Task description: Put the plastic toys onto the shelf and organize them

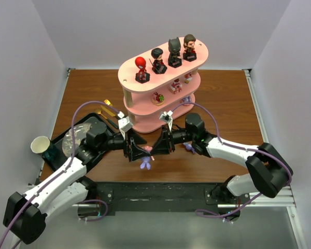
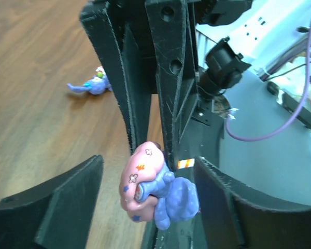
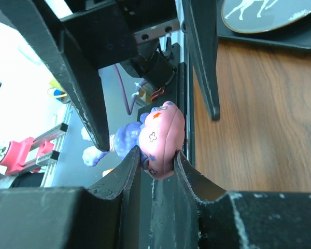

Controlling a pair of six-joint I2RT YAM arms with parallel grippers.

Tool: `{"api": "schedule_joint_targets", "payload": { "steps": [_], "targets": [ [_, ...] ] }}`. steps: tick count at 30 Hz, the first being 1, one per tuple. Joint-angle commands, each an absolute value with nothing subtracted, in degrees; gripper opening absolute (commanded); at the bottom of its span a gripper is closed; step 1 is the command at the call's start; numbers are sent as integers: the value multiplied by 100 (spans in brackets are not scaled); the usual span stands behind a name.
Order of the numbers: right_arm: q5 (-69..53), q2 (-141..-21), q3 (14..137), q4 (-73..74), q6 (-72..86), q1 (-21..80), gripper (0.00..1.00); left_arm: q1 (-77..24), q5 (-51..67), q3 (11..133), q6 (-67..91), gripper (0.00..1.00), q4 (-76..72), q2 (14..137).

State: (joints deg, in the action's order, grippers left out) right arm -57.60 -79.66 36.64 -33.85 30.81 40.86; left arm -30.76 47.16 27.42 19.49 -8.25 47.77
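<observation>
top external view, entry one: pony (image 1: 145, 158), pink mane and violet body, is hanging high above the worktop (image 1: 93, 88) in the gap where both claws are meeting, near the front of the shelf (image 1: 163, 75).

entry two: right claw (image 1: 154, 151) is holding the pony. in the right wrist view its fingers (image 3: 122, 181) are pinching the pink mane narrowly, with the violet body sticking out sideways toward the front edge of the worktop.

entry three: left claw (image 1: 137, 154) is standing wide and gripping nothing. in the left wrist view its fingers (image 2: 57, 207) are flanking the pony, which is sitting off-centre, close against the finger on the right of that view and well clear of the other.

entry four: shelf stock. four big-headed figures (image 1: 157, 59) are standing in a row on the top board, and small toys (image 1: 174, 85) are sitting on the boards below.

entry five: second pony (image 2: 90, 85) is lying on the worktop beside the right arm, apart from both claws.

note: this is looking like a hand-over. the left claw is standing around the whole pony, with the violet half close against one finger, so the next move is probably turning on that off-centre fit. either arm is about equally near the shelf.
</observation>
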Motion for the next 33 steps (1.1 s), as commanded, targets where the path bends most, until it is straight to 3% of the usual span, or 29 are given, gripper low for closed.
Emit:
{"api": "schedule_joint_targets", "payload": {
  "steps": [1, 5, 8, 11, 12, 14, 15, 16, 18, 22, 26, 29, 33],
  "targets": [
    [-5880, -7823, 3867, -3779, 3006, 4070, 0, -3050, 5220, 2725, 2197, 71, -1160, 4948],
    [-5836, -7752, 3832, -3770, 2962, 4008, 0, -3050, 5212, 2760, 2197, 61, -1081, 5054],
    [-5845, -7752, 3806, -3814, 2962, 3973, 0, -3050, 5212, 2760, 2224, 48, -1072, 5089],
    [-5792, -7761, 3753, -3902, 3014, 3920, 0, -3050, 5194, 2751, 2267, 28, -1098, 5098],
    [-5748, -7778, 3736, -3911, 3049, 3929, 0, -3050, 5177, 2734, 2346, 13, -1142, 5080],
    [-5678, -7778, 3735, -3850, 3050, 3929, 1, -3050, 5107, 2620, 2521, 0, -1379, 5071],
    [-5634, -7752, 3727, -3815, 3024, 3920, 6, -3050, 4993, 2567, 2757, 0, -1484, 5054],
    [-5538, -7717, 3718, -3771, 3006, 3920, 24, -3050, 4905, 2506, 2916, 0, -1746, 5045],
    [-5353, -7490, 3665, -3508, 2866, 3920, 46, -3050, 4486, 2286, 3468, 0, -2003, 5001],
    [-4283, -6701, 3542, -2473, 2339, 3920, 64, -3050, 3491, 1847, 4638, 0, -2661, 4704],
    [-2983, -5908, 3253, -1978, 2004, 3955, 71, -3050, 2385, 1285, 6165, 0, -3023, 4334],
    [-2655, -5486, 3051, -1951, 1934, 4078, 73, -3067, 1796, 1012, 7045, 0, -3129, 4114],
    [-1412, -5247, 2813, -1995, 1715, 4918, 73, -3199, 1223, 853, 7804, 0, -3208, 3982]
  ]
}}
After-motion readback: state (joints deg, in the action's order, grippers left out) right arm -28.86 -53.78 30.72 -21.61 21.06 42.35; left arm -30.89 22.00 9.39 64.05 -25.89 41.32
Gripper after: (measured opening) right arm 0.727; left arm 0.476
